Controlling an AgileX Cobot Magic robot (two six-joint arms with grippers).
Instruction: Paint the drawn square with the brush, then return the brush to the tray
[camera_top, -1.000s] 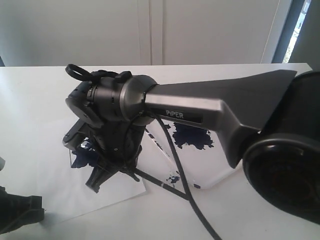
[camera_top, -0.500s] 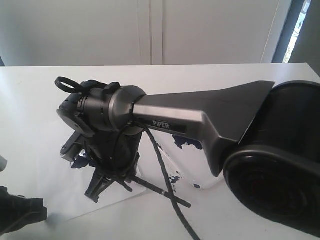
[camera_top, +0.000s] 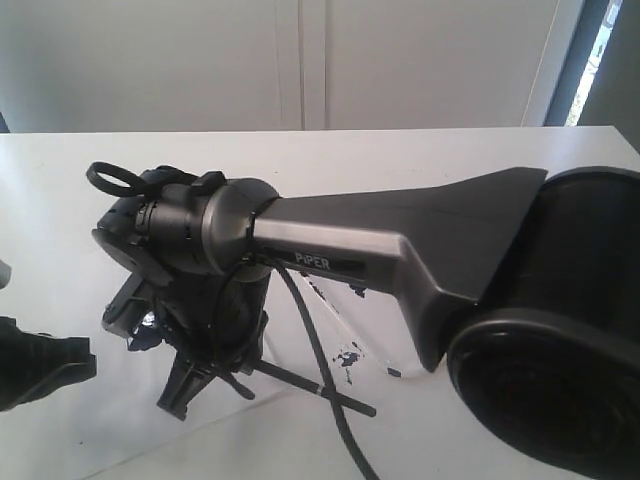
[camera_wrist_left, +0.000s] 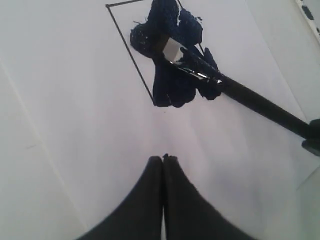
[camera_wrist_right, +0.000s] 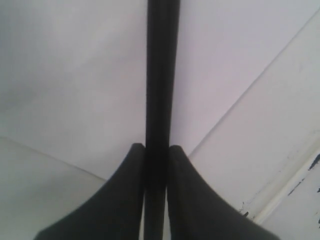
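Note:
The brush (camera_wrist_left: 250, 97) lies slanted with its silver ferrule (camera_wrist_left: 172, 50) and dark bristles pressed into wet blue paint (camera_wrist_left: 172, 80) inside the drawn square (camera_wrist_left: 131, 57), a thin black outline on white paper. My right gripper (camera_wrist_right: 156, 147) is shut on the brush's black handle (camera_wrist_right: 159, 90). In the exterior view that right gripper (camera_top: 183, 388) points down over the paper, and the brush's handle (camera_top: 320, 388) sticks out behind it. My left gripper (camera_wrist_left: 163, 159) is shut and empty, hovering near the square's corner. The tray (camera_top: 405, 360) is mostly hidden behind the right arm.
The white paper sheet (camera_top: 120, 430) lies on a white table (camera_top: 420, 150). The tray's rim (camera_wrist_right: 282, 192) carries blue specks, close beside the paper's edge. The right arm's bulky link (camera_top: 400, 240) spans the middle of the exterior view. My left gripper (camera_top: 50, 368) sits at the left edge.
The right arm has swung leftward with the brush, dragging the bristles across the square. It now covers most of the tray's blue blotch. The left gripper has shifted up slightly.

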